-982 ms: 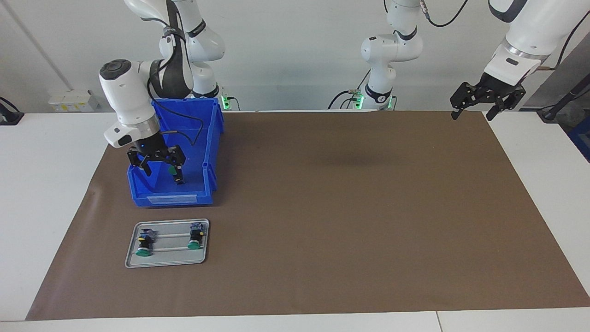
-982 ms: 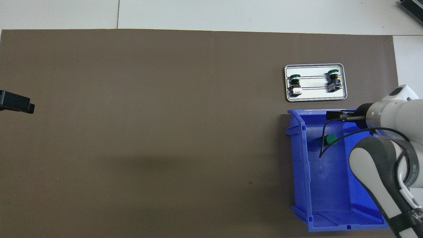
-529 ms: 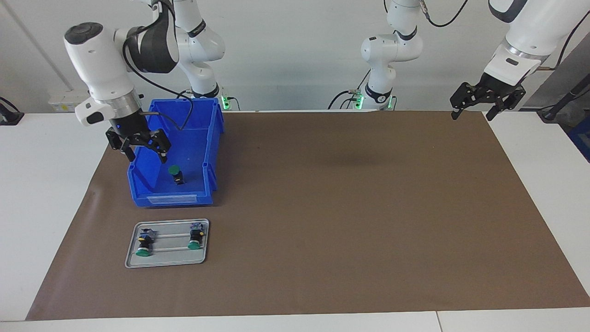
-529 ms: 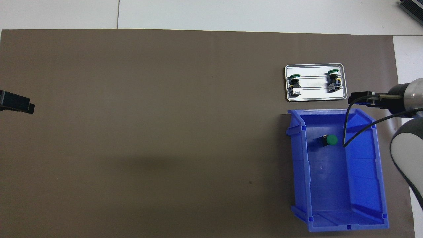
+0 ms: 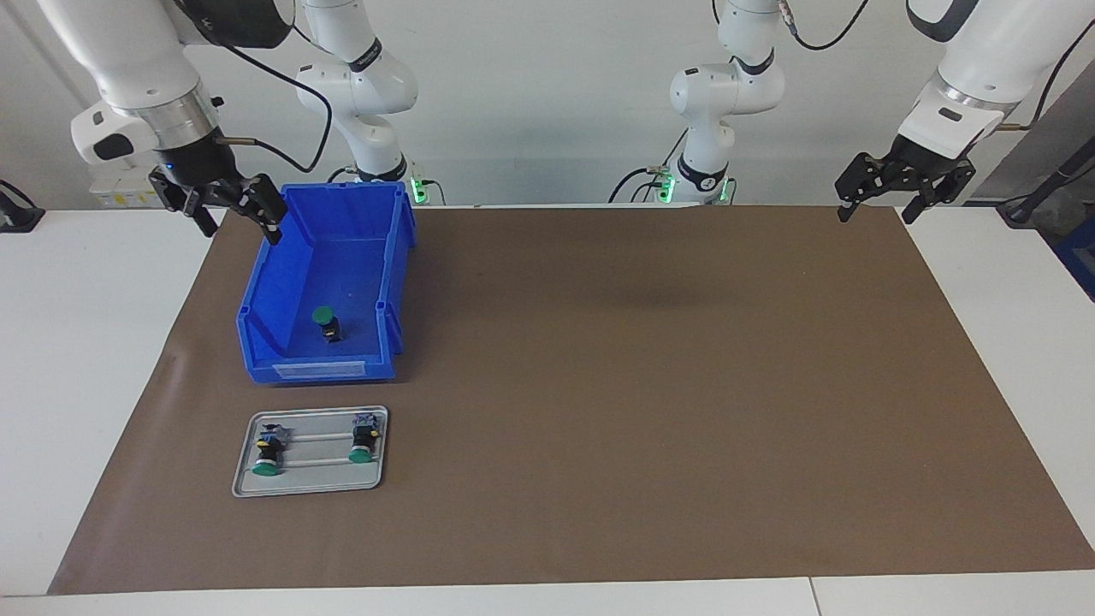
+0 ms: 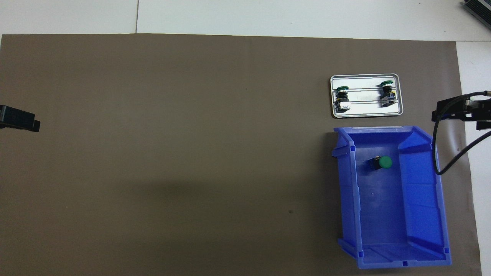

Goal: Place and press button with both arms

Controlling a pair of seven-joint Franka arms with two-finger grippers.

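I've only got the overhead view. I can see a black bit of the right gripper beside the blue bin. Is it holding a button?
Observer: No. The right gripper hangs open and empty, well above the rim of the blue bin.
Operator: And the left one? I only see a black tip at the picture's edge.
Observer: The left gripper is open and empty too, raised over the corner of the brown mat at its own arm's end, waiting.

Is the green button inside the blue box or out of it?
Inside. The green button sits on the floor of the blue box, its walls all around it. No tool is touching it.
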